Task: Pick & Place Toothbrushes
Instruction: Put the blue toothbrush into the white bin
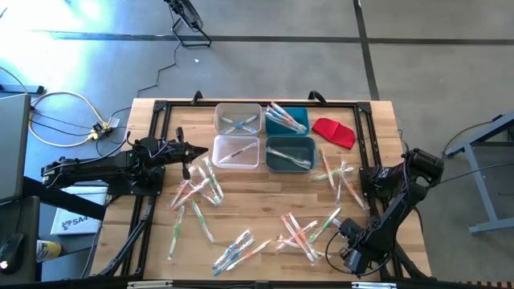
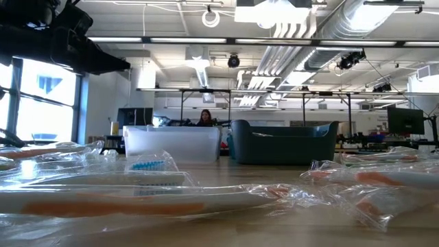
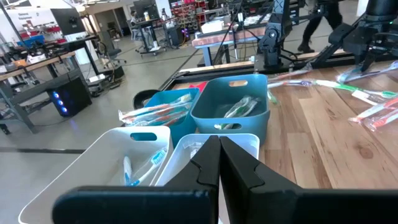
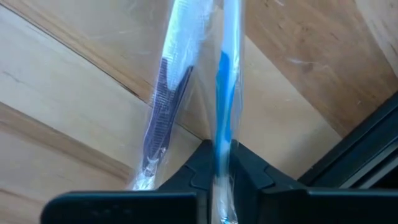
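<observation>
Left end effector [image 1: 201, 149] closed, empty, just beside the clear bins [image 1: 238, 119]. Wrapped toothbrushes [image 1: 197, 193] scattered over the wooden bench [image 1: 265, 201], some binned. Right end effector [image 1: 336, 255] clamped on a blue toothbrush [image 4: 225, 74] near the bench's front-right edge. Grey concrete floor [image 1: 265, 72] around.

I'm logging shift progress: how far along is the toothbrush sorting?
Early. All four bins hold at least one toothbrush. The right gripper is shut on a blue toothbrush near the table's front right; the left gripper is shut, empty, by the bins. Dozens still lie scattered on the table.
</observation>
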You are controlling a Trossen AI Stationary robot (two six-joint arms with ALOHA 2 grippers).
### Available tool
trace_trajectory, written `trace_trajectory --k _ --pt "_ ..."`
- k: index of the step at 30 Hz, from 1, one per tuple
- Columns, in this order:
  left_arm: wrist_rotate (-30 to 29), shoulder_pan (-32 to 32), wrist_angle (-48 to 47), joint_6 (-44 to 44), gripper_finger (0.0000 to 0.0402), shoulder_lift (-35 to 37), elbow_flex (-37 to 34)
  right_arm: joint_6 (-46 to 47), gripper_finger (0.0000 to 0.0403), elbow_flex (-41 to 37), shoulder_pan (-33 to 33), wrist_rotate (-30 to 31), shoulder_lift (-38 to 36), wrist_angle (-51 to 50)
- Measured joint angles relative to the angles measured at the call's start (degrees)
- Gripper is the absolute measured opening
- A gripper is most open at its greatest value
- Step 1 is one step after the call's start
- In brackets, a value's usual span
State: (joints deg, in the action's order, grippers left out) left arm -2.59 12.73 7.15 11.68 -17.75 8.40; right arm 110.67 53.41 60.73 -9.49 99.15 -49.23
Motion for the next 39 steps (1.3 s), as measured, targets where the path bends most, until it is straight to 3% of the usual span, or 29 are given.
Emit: trace_trajectory --k 9,20,29,35,39 --pt "0.0 0.0 0.0 0.0 0.0001 0.0 0.0 -1.4 0.0019 -0.2 -0.1 -1.9 -1.1 -1.6" --pt "0.0 0.0 0.4 0.0 0.0001 0.0 0.0 -1.0 0.0019 -0.1 -4.3 0.1 -11.8 -11.9" --pt "0.0 0.0 0.4 0.0 0.0001 0.0 0.0 -2.6 0.0020 -0.1 -10.2 14.4 -19.9 -17.1" --pt "0.0 0.0 0.9 0.8 0.0001 0.0 0.0 -12.2 0.0020 0.0 -16.6 31.7 -21.9 -17.3" --pt "-0.1 0.0 2.0 1.6 0.0001 0.0 0.0 -21.1 0.0020 0.0 -21.7 38.3 -22.0 -17.2"
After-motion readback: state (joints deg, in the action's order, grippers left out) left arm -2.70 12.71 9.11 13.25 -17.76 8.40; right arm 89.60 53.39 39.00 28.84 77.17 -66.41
